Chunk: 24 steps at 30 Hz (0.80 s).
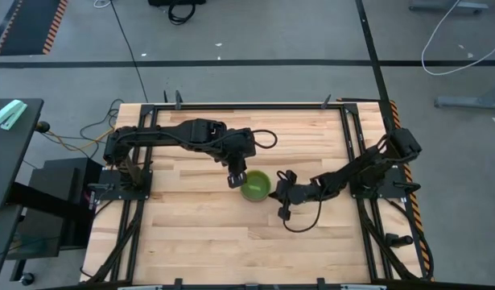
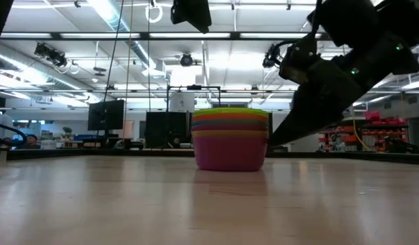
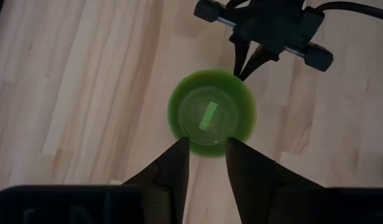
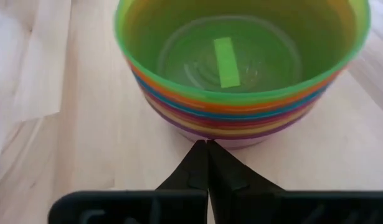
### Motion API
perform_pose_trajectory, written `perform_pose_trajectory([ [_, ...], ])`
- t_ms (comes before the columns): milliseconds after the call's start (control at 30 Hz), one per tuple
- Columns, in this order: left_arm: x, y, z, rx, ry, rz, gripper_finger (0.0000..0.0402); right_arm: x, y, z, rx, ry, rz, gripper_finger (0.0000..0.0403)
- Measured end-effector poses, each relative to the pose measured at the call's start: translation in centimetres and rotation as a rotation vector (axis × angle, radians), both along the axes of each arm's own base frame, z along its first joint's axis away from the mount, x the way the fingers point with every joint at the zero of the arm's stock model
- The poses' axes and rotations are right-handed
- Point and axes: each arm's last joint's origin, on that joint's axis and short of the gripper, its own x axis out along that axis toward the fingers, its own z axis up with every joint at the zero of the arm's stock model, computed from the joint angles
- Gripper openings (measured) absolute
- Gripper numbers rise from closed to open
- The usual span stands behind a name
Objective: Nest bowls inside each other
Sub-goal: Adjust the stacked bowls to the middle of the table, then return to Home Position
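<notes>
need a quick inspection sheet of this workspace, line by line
surface: wooden table, bare around the stack
job's things: bowls nested in one stack, green bowl on top
clutter: nothing seen
grippers: left gripper above the stack, fingers apart; right gripper beside it, fingers together
cables: black cable looping off the right arm
surroundings: grey floor with loose white cable; monitors behind

One nested stack of bowls (image 2: pixel 230 139), green on top; two end effectors; one table (image 1: pixel 199 234)
</notes>
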Motion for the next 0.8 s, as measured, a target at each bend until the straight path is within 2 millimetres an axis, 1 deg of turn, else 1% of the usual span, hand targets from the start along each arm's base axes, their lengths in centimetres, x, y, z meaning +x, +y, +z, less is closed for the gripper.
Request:
perform_pose_trajectory([
  [100,0.0,0.1,0.0,0.017,0.000,0.009,0.0113,0.1,-0.5,0.0,0.006,0.005,-0.007,0.0005],
  [233,-0.1,0.1,0.0,0.022,0.001,0.011,0.0116,0.1,-0.3,0.1,0.015,0.012,0.019,0.0009],
  [367,-0.6,0.1,0.6,0.031,-0.007,0.016,0.0114,-0.5,-0.1,1.2,0.028,0.016,0.033,0.0010],
  [433,-1.0,0.0,1.0,0.059,-0.015,0.034,0.0111,-0.9,0.1,2.3,0.036,-0.007,0.045,0.0010],
  [533,-1.7,-0.2,1.8,0.138,-0.033,0.071,0.0107,-1.9,0.4,4.6,0.054,-0.065,0.071,0.0010],
  [633,-3.0,-0.8,2.5,0.202,-0.066,0.088,0.0105,-3.3,0.8,7.2,0.059,-0.135,0.115,0.0010],
  [700,-4.0,-1.3,2.7,0.227,-0.084,0.094,0.0105,-4.5,0.9,9.0,0.066,-0.184,0.141,0.0010],
  [800,-5.9,-1.9,3.0,0.232,-0.157,0.108,0.0104,-6.5,1.1,11.5,0.059,-0.283,0.184,0.0010],
])
